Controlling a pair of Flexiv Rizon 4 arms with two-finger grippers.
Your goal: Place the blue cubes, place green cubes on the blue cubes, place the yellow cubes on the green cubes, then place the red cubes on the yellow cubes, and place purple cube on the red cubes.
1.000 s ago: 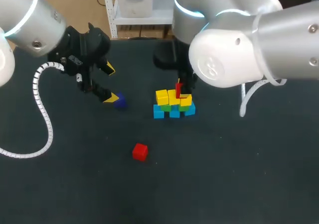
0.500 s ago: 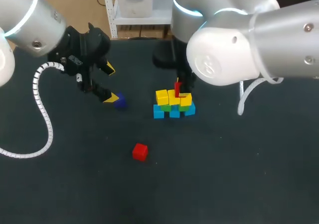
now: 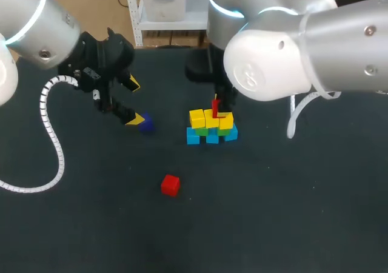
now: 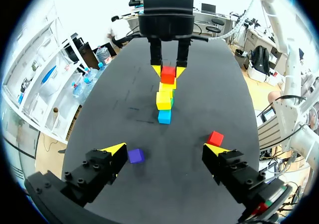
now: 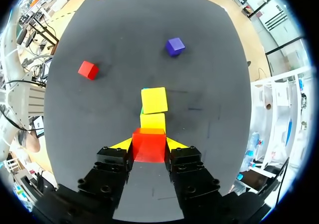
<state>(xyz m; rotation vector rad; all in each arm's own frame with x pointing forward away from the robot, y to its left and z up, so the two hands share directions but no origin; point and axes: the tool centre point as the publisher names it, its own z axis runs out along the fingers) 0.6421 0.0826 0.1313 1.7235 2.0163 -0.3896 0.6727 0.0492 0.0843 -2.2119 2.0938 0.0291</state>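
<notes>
A stack stands mid-table: blue cubes (image 3: 211, 136) at the bottom, green cubes (image 3: 224, 129) on them, yellow cubes (image 3: 205, 118) on top. My right gripper (image 5: 149, 145) is shut on a red cube (image 5: 148, 144), also seen in the head view (image 3: 216, 108), held just above the yellow row at its back side. A second red cube (image 3: 170, 185) lies loose toward the table's front. The purple cube (image 3: 146, 124) rests left of the stack. My left gripper (image 3: 133, 103) hangs open above the purple cube, which in the left wrist view (image 4: 135, 156) lies beside one open finger.
The dark table (image 3: 273, 212) has free room in front and to the right. A white coiled cable (image 3: 51, 139) hangs from my left arm over the table's left side.
My right arm has shifted slightly left and the red cube in its gripper has moved with it. The left arm has not moved.
</notes>
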